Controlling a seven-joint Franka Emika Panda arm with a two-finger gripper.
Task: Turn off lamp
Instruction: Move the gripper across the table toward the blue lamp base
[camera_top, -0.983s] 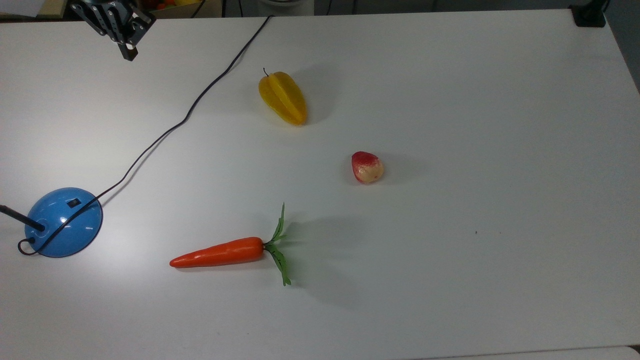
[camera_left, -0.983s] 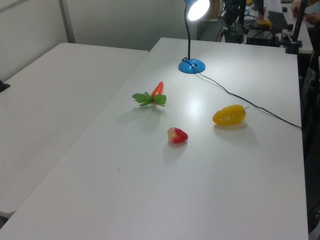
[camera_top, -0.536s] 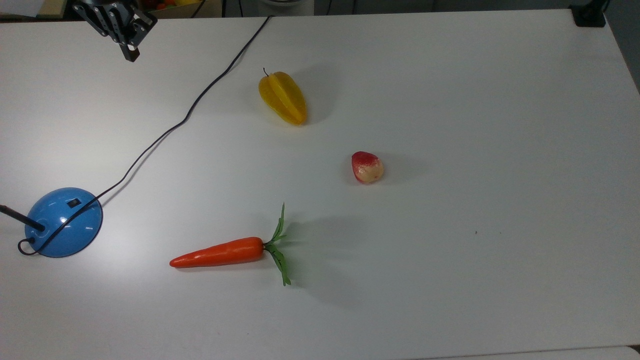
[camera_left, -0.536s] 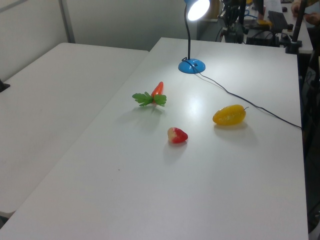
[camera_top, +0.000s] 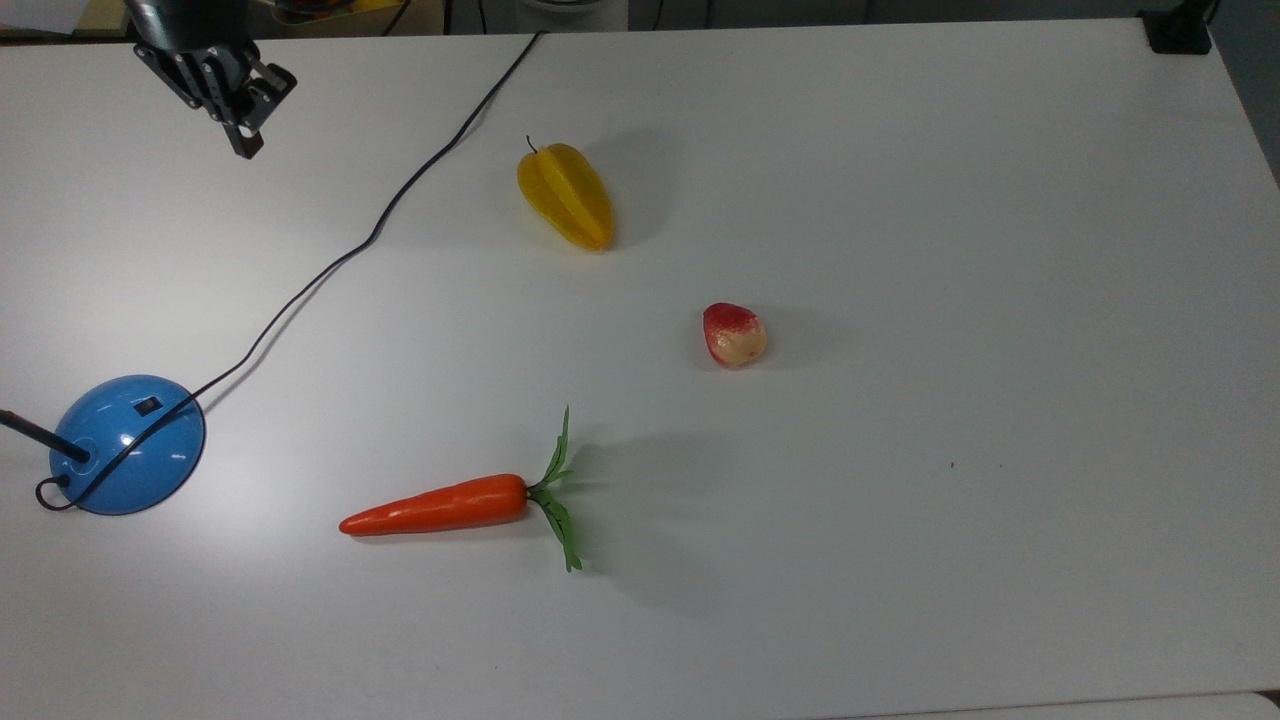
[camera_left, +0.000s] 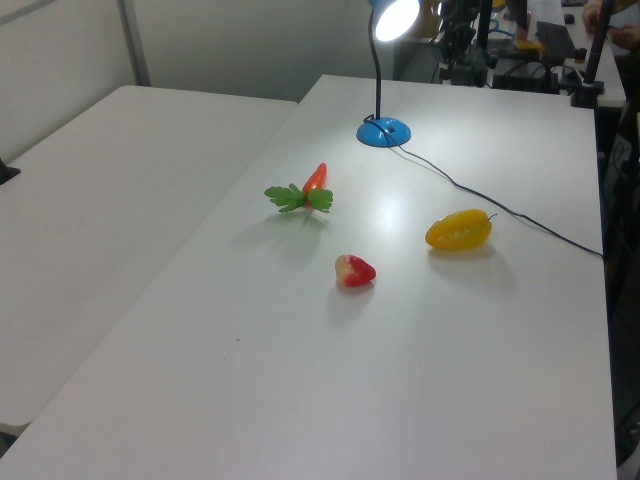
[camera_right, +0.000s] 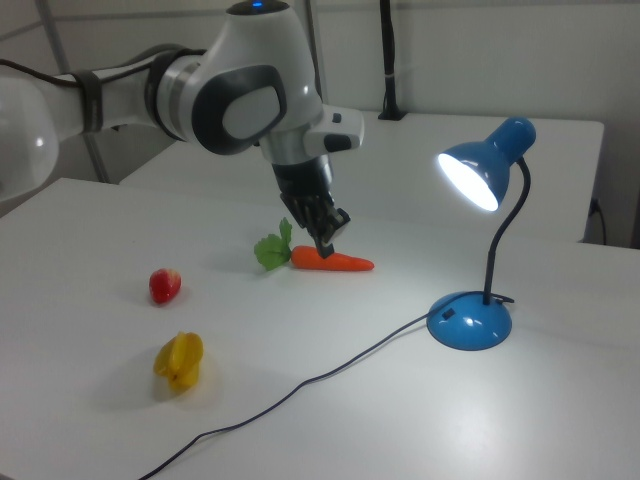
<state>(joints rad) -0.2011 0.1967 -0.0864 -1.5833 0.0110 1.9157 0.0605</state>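
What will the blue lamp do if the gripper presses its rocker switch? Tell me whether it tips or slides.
The lamp probably won't tip: its dome base is wide and low, and the switch sits on it. It may slide a little, since the glossy base rests on a smooth white table. The thin curved stem carrying the lit shade could wobble.

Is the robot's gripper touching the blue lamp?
No, the gripper hangs in the air, well apart from the lamp.
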